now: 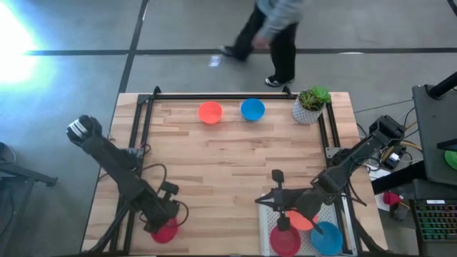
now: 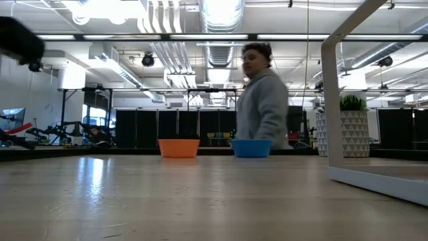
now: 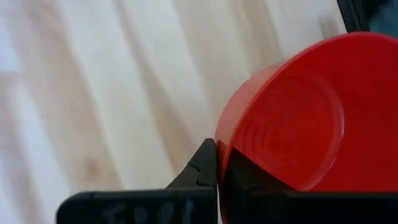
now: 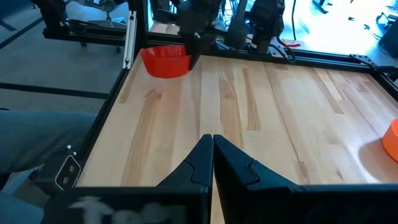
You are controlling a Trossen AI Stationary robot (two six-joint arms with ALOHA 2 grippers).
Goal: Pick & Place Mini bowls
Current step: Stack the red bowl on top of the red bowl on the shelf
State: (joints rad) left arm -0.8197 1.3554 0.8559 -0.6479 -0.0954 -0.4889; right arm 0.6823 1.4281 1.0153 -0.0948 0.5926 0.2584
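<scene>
So the left gripper [image 1: 166, 223] is down at the near left corner of the table [image 1: 228, 164], fingers clamped on the rim of a red mini bowl [image 3: 298, 118]. The right gripper [image 4: 212, 149] hovers over the near right area with its fingers pressed together, holding nothing, beside a red bowl [image 1: 285, 239], an orange one [image 1: 303, 220] and a blue one [image 1: 327, 238]. Another orange bowl [image 1: 210, 112] and blue bowl [image 1: 252, 109] sit at the far edge near a potted plant [image 1: 310, 104], with a person [image 2: 262, 107] walking behind.

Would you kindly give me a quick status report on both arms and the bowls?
Left pincer shut on red bowl, table's near-left corner. Right pincer shut, empty, above near-right bowls. Orange bowl, blue bowl wait far side. Nothing in the way.
</scene>
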